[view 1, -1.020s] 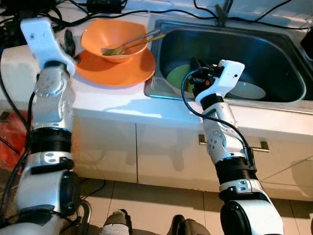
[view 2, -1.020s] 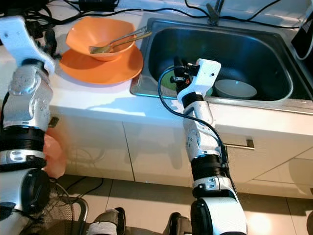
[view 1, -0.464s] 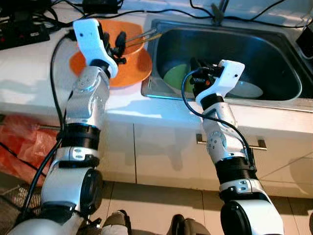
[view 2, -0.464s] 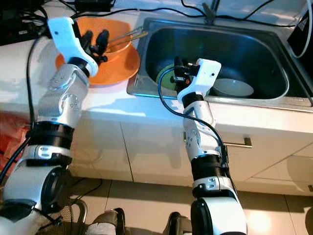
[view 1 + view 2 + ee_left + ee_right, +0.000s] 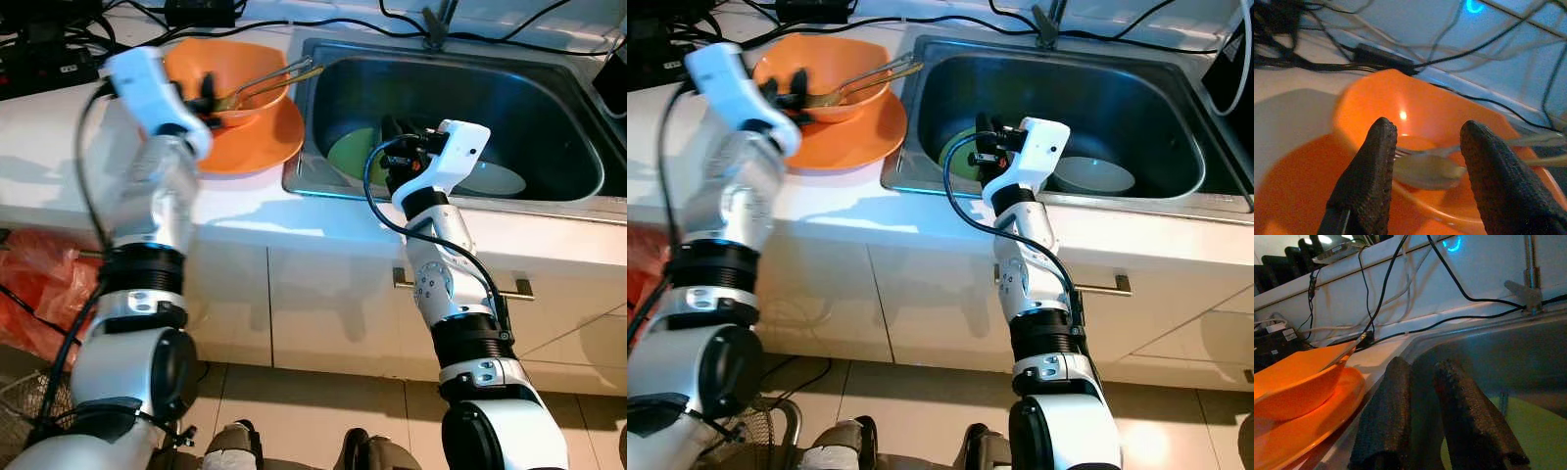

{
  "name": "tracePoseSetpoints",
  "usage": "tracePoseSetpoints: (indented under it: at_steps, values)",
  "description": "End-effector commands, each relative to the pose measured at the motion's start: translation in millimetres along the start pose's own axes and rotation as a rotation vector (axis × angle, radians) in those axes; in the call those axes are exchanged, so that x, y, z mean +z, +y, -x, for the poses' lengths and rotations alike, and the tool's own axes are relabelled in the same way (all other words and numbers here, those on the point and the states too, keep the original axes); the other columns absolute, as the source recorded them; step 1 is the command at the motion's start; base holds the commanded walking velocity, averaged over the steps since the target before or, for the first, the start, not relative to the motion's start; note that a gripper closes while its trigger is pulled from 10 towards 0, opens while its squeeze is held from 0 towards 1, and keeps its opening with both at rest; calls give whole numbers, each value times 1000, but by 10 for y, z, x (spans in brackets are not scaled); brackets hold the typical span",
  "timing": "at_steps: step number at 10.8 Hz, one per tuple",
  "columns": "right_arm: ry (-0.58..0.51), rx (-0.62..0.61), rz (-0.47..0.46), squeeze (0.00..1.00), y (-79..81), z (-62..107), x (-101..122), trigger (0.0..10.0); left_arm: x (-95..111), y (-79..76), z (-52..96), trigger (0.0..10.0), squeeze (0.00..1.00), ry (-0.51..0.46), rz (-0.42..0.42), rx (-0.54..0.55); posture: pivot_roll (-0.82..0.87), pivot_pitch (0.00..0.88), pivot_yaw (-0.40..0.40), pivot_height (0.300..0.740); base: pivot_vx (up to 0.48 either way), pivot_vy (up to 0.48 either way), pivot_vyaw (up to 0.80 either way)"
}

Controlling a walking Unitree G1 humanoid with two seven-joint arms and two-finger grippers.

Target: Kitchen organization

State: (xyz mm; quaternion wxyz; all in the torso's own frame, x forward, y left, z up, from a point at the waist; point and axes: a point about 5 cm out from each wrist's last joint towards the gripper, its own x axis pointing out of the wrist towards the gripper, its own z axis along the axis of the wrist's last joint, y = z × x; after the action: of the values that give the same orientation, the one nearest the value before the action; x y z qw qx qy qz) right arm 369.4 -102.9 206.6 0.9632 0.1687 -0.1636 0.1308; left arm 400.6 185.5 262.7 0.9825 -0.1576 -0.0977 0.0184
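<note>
Left eye view, read from left to right. My left hand (image 5: pixel 1422 161) hovers over the orange bowl (image 5: pixel 235 69), fingers spread wide and holding nothing; in the left wrist view the two black pads frame the bowl's hollow. The bowl sits on an orange plate (image 5: pixel 265 142) on the white table (image 5: pixel 59 127), just beside the sink (image 5: pixel 578 191). A spoon (image 5: pixel 1422 171) lies in the bowl with a fork (image 5: pixel 1405 152) beside it; their long handles (image 5: pixel 279 80) lean out over the rim toward the sink.

Handling, as I judge it: the cutlery is stiff, light metal, smooth and likely to slip or roll between pads, so the hold belongs on the handles near the bowl's rim, across their width. The bowl looks like thin, light plastic; it may slide on the plate if nudged, and is best taken by pinching its rim.

Further right, my right hand (image 5: pixel 1420 411) rests at the near edge of the sink, fingers narrow with a slim gap, holding nothing. In the basin lie a green plate (image 5: pixel 355 157) and, well to its right, a white bowl (image 5: pixel 495 181).
</note>
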Motion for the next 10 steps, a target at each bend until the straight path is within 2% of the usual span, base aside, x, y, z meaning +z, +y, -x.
tracePoseSetpoints:
  at_steps: [1, 6, 8, 9, 10]
  values:
    - [-8, 0, 7, 0, -14, -9, 24, 10000, 16, 41, -8, 10000, 0, 11, 16, 33, 114, 132, -44, 740, 0, 0, 0]
    - [-6, 6, 6, 0, -4, -8, 18, 10000, 125, 197, 9, 10000, 0, -10, -5, 75, 114, 128, -46, 740, 0, 0, 0]
    - [-7, 7, 7, 0, -4, -9, 23, 10000, 187, -23, 24, 10000, 0, -58, -43, -52, 110, 126, -48, 740, 0, 0, 0]
    - [-9, 8, 7, 0, -4, -9, 27, 10000, 227, -168, 45, 10000, 0, -88, -114, -126, 110, 127, -48, 740, 0, 0, 0]
    - [-8, 7, 7, 0, -6, -8, 26, 10000, 264, -260, 60, 10000, 0, -108, -134, -174, 110, 128, -49, 740, 0, 0, 0]
